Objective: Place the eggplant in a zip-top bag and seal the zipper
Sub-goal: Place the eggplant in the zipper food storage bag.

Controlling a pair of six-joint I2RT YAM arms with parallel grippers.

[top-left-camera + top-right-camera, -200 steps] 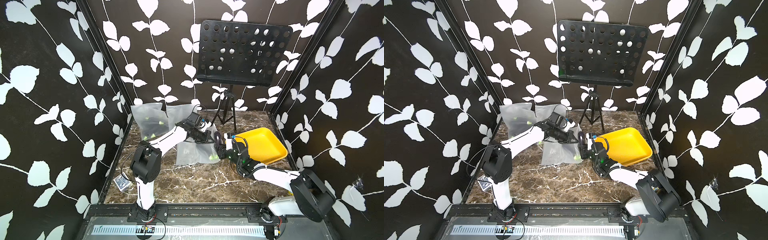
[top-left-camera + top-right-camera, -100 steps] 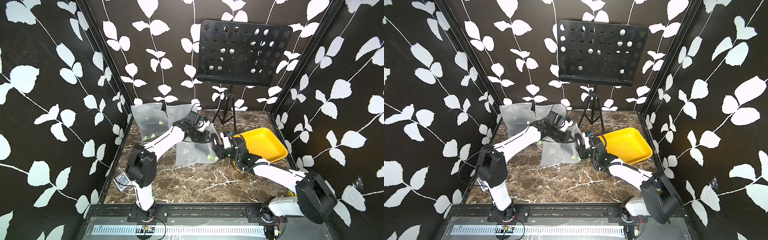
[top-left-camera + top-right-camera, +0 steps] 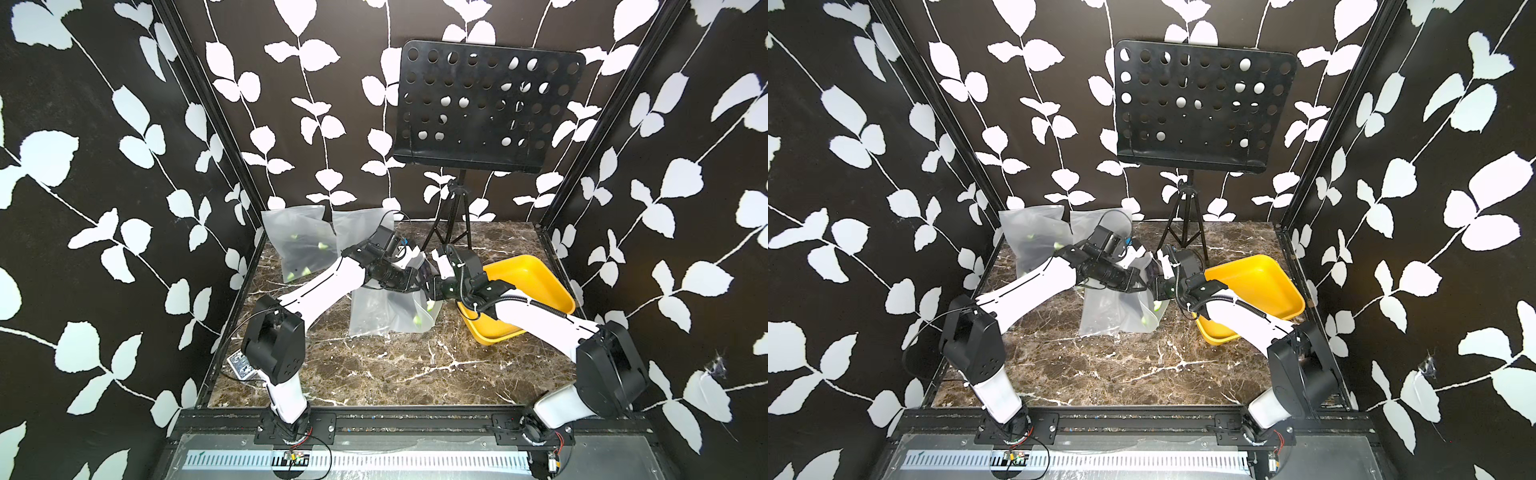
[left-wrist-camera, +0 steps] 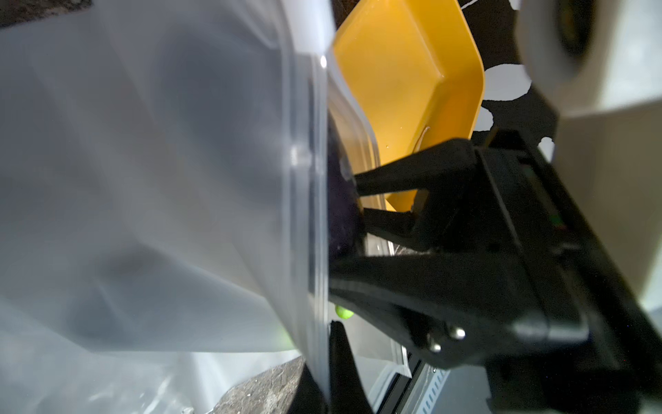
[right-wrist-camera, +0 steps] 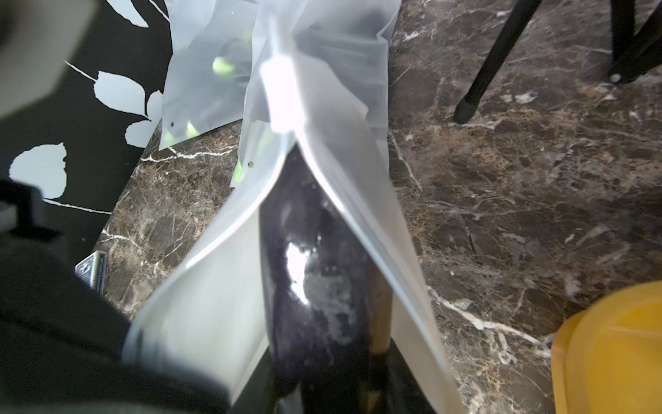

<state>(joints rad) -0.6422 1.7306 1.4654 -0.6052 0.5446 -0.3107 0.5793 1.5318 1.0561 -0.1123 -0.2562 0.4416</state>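
**A:** Eggplant [image 5: 315, 279]: where is it?

**B:** In the right gripper [image 4: 360, 199], clamped between both fingers. Its dark purple tip sits inside the mouth of the zip-top bag [image 5: 322, 118]; the two lips spread in a V around it; the rest runs back toward the wrist, outside the plastic.

**A:** And the bag itself?

**B:** Its mouth is held up above the marble table [image 3: 374, 365]; the left gripper [image 4: 327, 362] is clenched on the rim, jaws pressed tight on the plastic; the zipper is not sealed.

**A:** Where in the cell?

**B:** In both top views the two grippers meet nose to nose over the middle of the table, just beside the yellow tray [image 3: 536, 282]; the arms hide the eggplant there.

**A:** Anything else around?

**B:** More frosted bags [image 3: 299, 245] with green marks lie in the far left corner; a black music stand [image 3: 486, 108] stands at the back.
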